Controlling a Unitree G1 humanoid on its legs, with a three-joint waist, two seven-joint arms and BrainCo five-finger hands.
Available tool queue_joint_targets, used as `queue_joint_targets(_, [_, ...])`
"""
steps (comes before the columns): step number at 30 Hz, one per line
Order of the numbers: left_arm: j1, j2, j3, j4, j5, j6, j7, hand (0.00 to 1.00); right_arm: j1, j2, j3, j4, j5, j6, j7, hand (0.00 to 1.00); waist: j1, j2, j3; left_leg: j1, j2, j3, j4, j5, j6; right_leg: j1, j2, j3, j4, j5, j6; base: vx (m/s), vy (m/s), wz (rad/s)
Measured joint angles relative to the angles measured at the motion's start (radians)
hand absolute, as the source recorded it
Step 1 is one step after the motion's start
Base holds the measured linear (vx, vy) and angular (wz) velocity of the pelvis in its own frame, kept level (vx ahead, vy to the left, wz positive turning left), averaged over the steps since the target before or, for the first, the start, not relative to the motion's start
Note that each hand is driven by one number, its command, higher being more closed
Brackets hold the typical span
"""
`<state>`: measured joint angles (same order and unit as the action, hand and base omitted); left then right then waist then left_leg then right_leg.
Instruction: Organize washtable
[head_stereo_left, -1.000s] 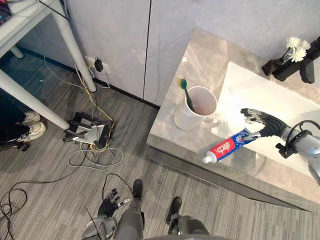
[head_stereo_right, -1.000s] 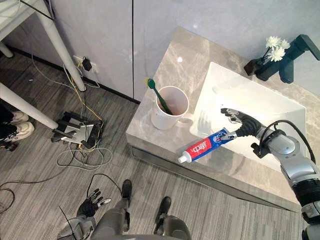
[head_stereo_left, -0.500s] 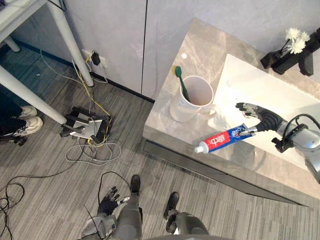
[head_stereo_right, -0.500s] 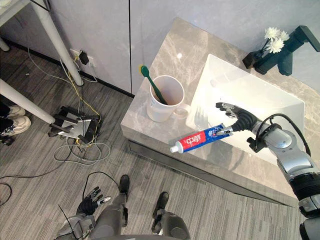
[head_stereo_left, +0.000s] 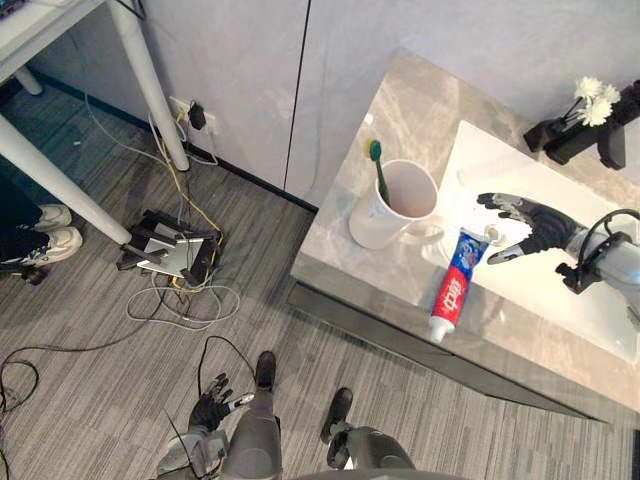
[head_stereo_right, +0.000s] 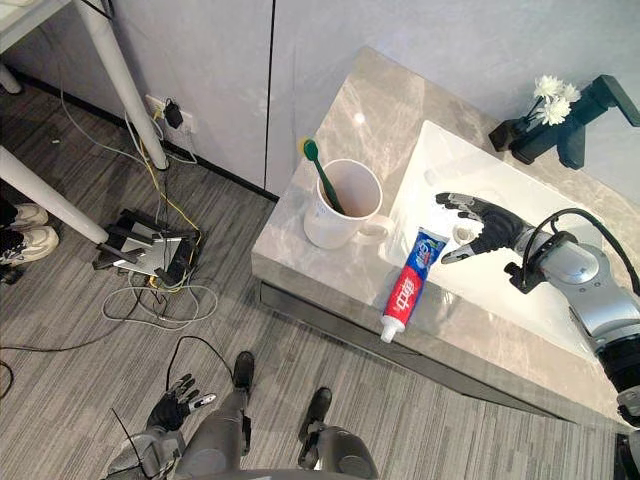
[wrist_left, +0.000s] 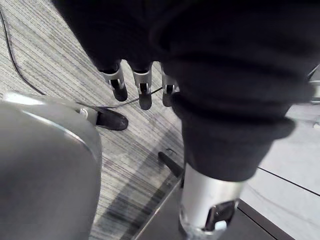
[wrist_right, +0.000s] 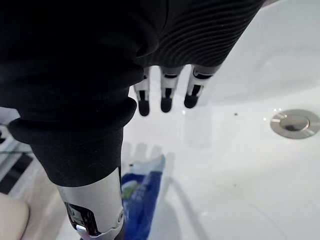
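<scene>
washtable: grey marble top, right side of the scene, above a grey plank floor
sink: white basin set in the right part of the top; drain bare
cable tangle: on the floor to the left, near a white table leg
mug: white, upright on the counter left of the sink, handle toward the sink
right hand: over the sink's left side, fingers straight and spread, thumb apart, holding nothing
left hand: low near the floor, fingers relaxed, empty
toothpaste tube: flat on the counter, just right of the mug; tail at the sink's left rim below the right hand, cap at the near edge; contact with the hand not clear
toothbrush: green, standing in the mug, leaning to its far-left rim
faucet: black, far right corner, white flowers just left of it
</scene>
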<state>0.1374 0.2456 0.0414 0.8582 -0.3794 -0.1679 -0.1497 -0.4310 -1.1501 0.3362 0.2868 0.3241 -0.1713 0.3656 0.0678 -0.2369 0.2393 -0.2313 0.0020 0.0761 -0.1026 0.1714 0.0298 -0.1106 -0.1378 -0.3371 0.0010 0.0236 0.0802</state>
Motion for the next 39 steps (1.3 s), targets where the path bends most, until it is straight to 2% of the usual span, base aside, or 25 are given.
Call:
queue_joint_targets(7, [0.002, 0.017, 0.008, 0.025, 0.008, 0.008, 0.0, 0.0, 0.0, -0.006, 0.005, -0.013, 0.01, 0.001, 0.011, 0.0, 0.001, -0.006, -0.005, 0.0, 0.015, 0.01, 0.0, 0.017, 0.0, 0.003, 0.01, 0.007, -0.011, -0.019, 0.003, -0.01, -0.019, -0.03])
queue_joint_targets(10, [0.0, 0.025, 0.008, 0.034, 0.027, 0.009, 0.0, 0.0, -0.001, -0.006, 0.008, -0.032, 0.01, 0.001, 0.011, 0.0, -0.002, -0.028, -0.022, 0.0, 0.013, 0.009, 0.0, 0.02, 0.002, 0.015, 0.012, 0.005, -0.034, 0.002, 0.001, 0.1, -0.008, 0.02])
queue_joint_targets(13, [0.0, 0.026, 0.009, 0.034, 0.038, 0.01, 0.0, 0.0, -0.007, -0.005, 0.008, -0.041, 0.006, -0.003, 0.009, 0.0, -0.001, -0.038, -0.031, 0.001, 0.011, 0.006, 0.0, 0.025, 0.003, 0.019, 0.012, 0.002, -0.037, 0.003, 0.0, 0.11, -0.008, 0.08])
queue_joint_targets(15, [0.0, 0.024, 0.009, 0.035, 0.038, 0.011, 0.0, 0.0, -0.016, -0.005, 0.005, -0.046, -0.023, -0.017, 0.0, 0.0, -0.001, -0.037, -0.04, 0.001, 0.011, 0.004, 0.001, 0.025, 0.003, 0.02, 0.014, 0.002, -0.036, 0.003, 0.0, 0.08, -0.004, 0.06])
queue_joint_targets(17, [0.0, 0.021, 0.01, 0.035, 0.039, 0.01, 0.002, 0.0, -0.017, 0.009, -0.022, -0.076, -0.081, -0.033, -0.043, 0.0, -0.003, -0.035, -0.045, 0.005, 0.011, 0.001, 0.001, 0.025, 0.002, 0.025, 0.015, 0.002, -0.035, 0.003, 0.0, 0.04, 0.004, 0.02])
queue_joint_targets(21, [0.0, -0.001, 0.023, 0.037, 0.043, 0.01, 0.005, 0.0, -0.016, 0.049, -0.058, -0.129, -0.172, -0.083, -0.108, 0.0, -0.006, -0.012, -0.072, 0.009, 0.015, -0.019, 0.0, 0.018, -0.005, 0.025, 0.016, 0.0, -0.019, 0.003, -0.001, -0.02, 0.016, 0.04])
queue_joint_targets(27, [0.003, -0.014, 0.05, 0.039, 0.05, 0.011, 0.005, 0.0, 0.012, 0.068, -0.047, -0.23, -0.222, -0.116, -0.102, 0.0, 0.0, -0.006, -0.075, 0.002, 0.024, -0.022, 0.0, 0.014, -0.003, 0.015, 0.024, 0.0, -0.006, -0.02, -0.018, -0.07, 0.003, 0.02])
queue_joint_targets(31, [0.004, -0.006, 0.05, 0.045, 0.06, 0.011, 0.005, 0.0, 0.053, 0.068, -0.043, -0.261, -0.222, -0.121, -0.097, 0.0, 0.002, -0.008, -0.077, 0.001, 0.027, -0.02, 0.0, 0.015, -0.004, 0.015, 0.025, -0.002, -0.005, -0.028, -0.009, -0.03, -0.004, 0.04])
queue_joint_targets(39, [0.017, 0.012, 0.049, 0.048, 0.077, 0.012, 0.005, 0.0, 0.108, 0.081, -0.012, -0.282, -0.221, -0.131, -0.056, 0.0, 0.001, -0.032, -0.095, 0.001, 0.017, -0.02, 0.0, 0.022, -0.003, 0.023, 0.02, -0.001, -0.022, -0.017, -0.005, 0.07, 0.006, 0.0])
